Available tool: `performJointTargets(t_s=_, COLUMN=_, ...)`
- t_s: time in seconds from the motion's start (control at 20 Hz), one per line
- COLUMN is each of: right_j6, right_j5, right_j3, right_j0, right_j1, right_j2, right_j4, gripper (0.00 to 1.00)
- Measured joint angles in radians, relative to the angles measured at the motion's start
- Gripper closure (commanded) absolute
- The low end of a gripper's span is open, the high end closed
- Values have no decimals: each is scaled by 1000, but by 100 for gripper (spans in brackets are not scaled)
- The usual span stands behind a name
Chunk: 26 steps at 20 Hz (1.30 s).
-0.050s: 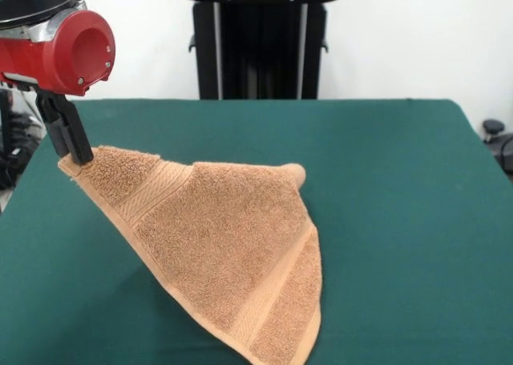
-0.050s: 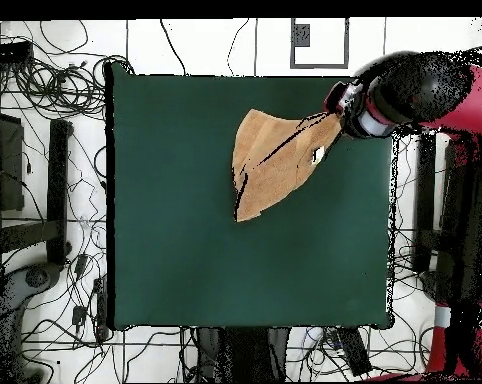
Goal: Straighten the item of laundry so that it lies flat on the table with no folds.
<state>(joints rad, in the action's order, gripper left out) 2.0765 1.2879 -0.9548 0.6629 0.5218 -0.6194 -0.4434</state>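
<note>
Towel (image 1: 232, 253) corner pinched by tool (image 1: 74, 152), raised over table (image 1: 401, 221).

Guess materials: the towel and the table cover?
Towel: looks like cotton terry, with a looped nubby pile and flatter woven border bands; matte orange-brown. Table cover: probably felt or a similar short-nap cloth, dark green, matte, no sheen or visible weave. The gripper pinches one towel corner.

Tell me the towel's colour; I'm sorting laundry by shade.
Light orange-brown terry towel with woven border bands, clearest in the front view.
</note>
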Motion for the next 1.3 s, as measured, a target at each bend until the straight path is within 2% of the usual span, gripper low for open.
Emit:
performJointTargets(t_s=1.25, right_j6=0, right_j5=-32, right_j3=-19, right_j0=3, right_j1=34, right_j2=0, right_j4=-6, gripper=100)
performJointTargets(t_s=1.3, right_j6=0, right_j5=-32, right_j3=-21, right_j0=3, right_j1=44, right_j2=0, right_j4=-6, gripper=0)
